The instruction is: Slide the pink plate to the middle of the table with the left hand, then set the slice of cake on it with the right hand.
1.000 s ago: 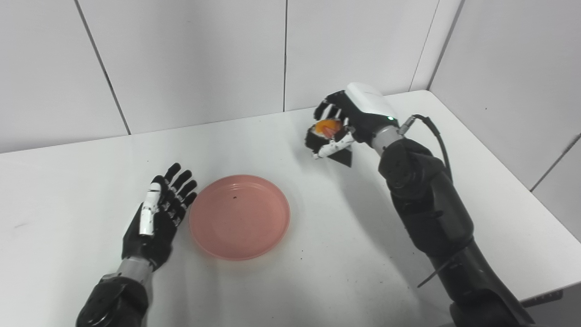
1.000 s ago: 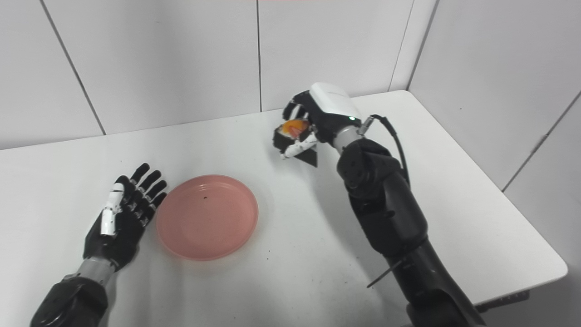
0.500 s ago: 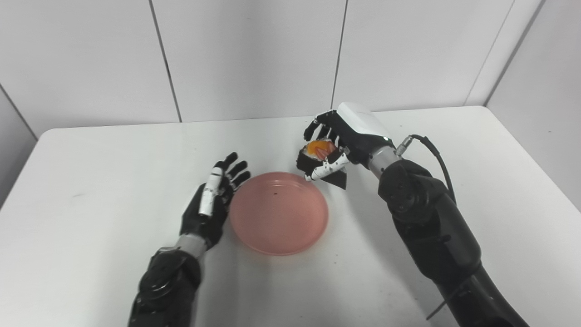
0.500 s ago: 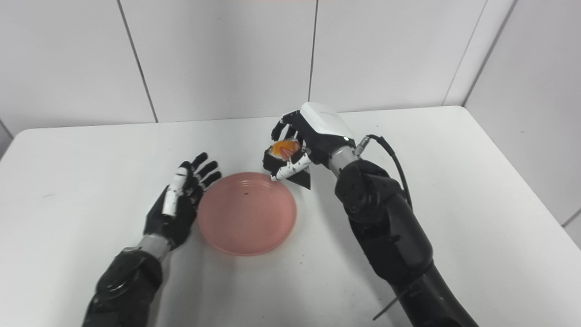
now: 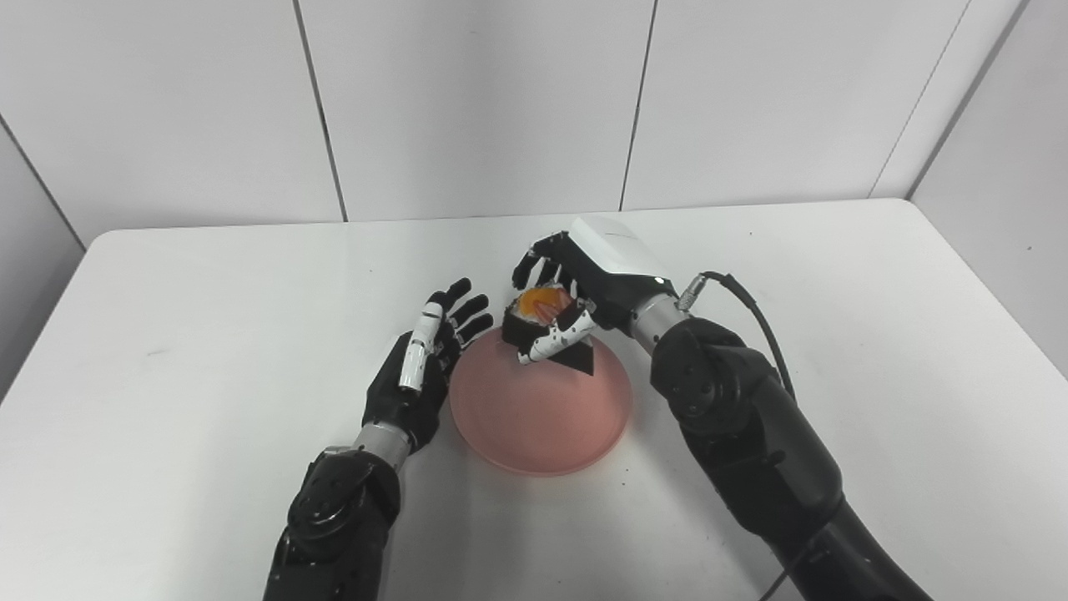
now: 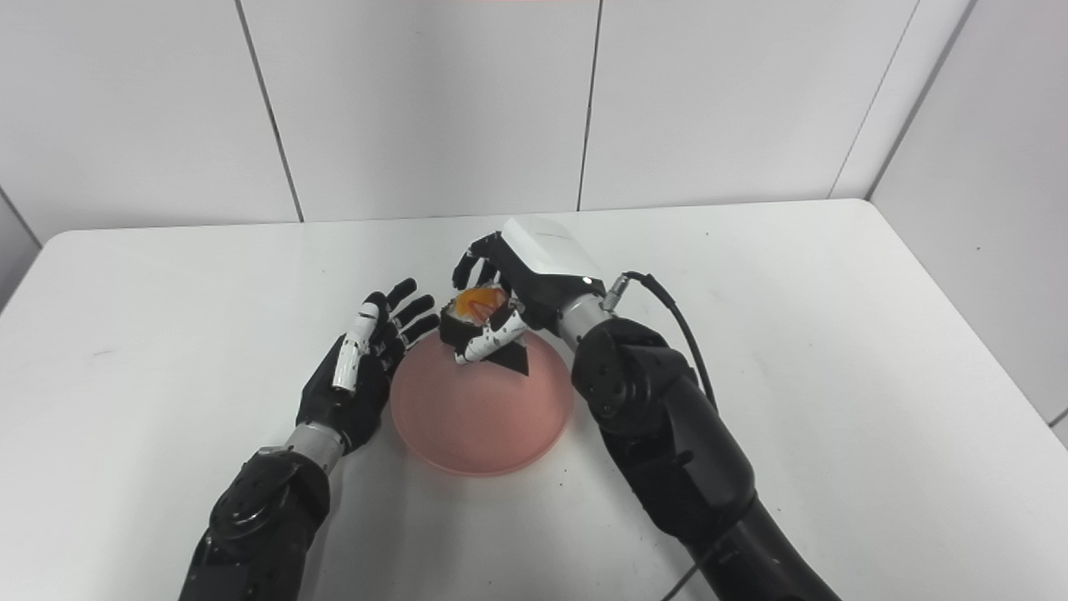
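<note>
A: Starting nearest. What is showing at the near edge?

B: Both forearms are running off the bottom of each view, so elbows and body are cut off. The white table (image 5: 834,434) is reaching past the near and right borders.

A: Left hand?

B: The left hand (image 5: 415,380) is lying just left of the pink plate (image 5: 542,426), fingers (image 5: 467,310) spread and straight, pointing far-right, holding nothing. Whether its palm edge is touching the plate rim I cannot tell; in both views they are sitting right against each other.

A: Plate position?

B: It is sitting about mid-table, flat. Its far rim is being covered by the right hand and what it is carrying.

A: And the right hand?

B: The right hand (image 5: 576,292) is hovering over the plate's far part, fingers curled around the slice of cake (image 5: 542,310). An orange top and a dark side are showing; a dark wedge point is poking out toward the near right below the thumb. The rest of the slice is hidden inside the grip.

A: Is the cake touching the plate?

B: Cannot tell. The underside is hidden, and the dark wedge is overlapping the pink surface in both views.

A: Farther back?

B: A black cable (image 5: 755,309) is looping from the right wrist. Behind the table, a white panelled wall (image 5: 467,100) is standing, with seams running up out of frame.
</note>
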### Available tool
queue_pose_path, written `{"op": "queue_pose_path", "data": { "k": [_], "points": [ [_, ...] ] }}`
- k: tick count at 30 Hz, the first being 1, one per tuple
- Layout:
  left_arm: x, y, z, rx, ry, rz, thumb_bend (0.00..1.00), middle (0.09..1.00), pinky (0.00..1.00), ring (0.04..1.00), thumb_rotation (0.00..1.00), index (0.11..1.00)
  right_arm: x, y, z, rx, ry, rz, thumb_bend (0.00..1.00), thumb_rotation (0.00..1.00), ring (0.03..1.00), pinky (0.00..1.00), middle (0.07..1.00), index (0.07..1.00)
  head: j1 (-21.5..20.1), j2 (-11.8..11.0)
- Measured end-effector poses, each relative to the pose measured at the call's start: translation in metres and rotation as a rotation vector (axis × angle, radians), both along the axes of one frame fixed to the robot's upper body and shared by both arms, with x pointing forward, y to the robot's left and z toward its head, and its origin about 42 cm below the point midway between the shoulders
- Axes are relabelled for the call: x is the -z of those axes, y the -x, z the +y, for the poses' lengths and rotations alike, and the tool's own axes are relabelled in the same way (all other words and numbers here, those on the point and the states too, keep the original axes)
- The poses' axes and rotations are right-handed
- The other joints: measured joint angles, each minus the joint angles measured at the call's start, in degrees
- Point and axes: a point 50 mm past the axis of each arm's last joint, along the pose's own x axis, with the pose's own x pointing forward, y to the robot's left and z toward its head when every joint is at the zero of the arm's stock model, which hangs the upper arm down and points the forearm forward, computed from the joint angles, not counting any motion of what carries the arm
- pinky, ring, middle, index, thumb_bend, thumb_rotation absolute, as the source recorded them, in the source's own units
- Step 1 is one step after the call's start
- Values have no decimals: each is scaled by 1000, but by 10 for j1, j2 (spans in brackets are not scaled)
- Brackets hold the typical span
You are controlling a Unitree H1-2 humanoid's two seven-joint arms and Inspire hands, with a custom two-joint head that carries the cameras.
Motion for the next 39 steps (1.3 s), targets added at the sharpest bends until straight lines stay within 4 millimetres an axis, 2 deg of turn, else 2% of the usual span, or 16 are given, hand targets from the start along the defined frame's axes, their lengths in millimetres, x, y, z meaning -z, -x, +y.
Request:
{"op": "queue_pose_path", "data": {
  "k": [6,14,21,25,29,39],
  "points": [
    [-2,0,-1,5,-1,5,353,900,891,892,1000,904,14,6,2,-15,6,13,517,0,388,311,428,543,1,11],
    [-3,1,-2,10,-6,9,356,904,893,897,1000,903,23,12,3,-39,1,31,519,0,424,347,435,538,4,19],
    [-4,1,-3,14,-24,9,358,894,882,888,1000,892,35,17,1,-34,3,60,517,0,360,279,419,542,8,25],
    [-4,1,-2,6,-29,10,358,894,885,888,1000,891,44,21,1,-32,8,81,517,0,367,284,419,543,10,28],
    [-4,1,-3,6,-27,11,354,896,886,890,1000,893,55,20,-1,-14,21,105,517,0,418,325,431,545,11,30],
    [-4,1,-3,6,-26,16,351,904,899,898,1000,900,62,17,0,1,12,73,520,0,418,321,427,536,13,33]
  ]
}}
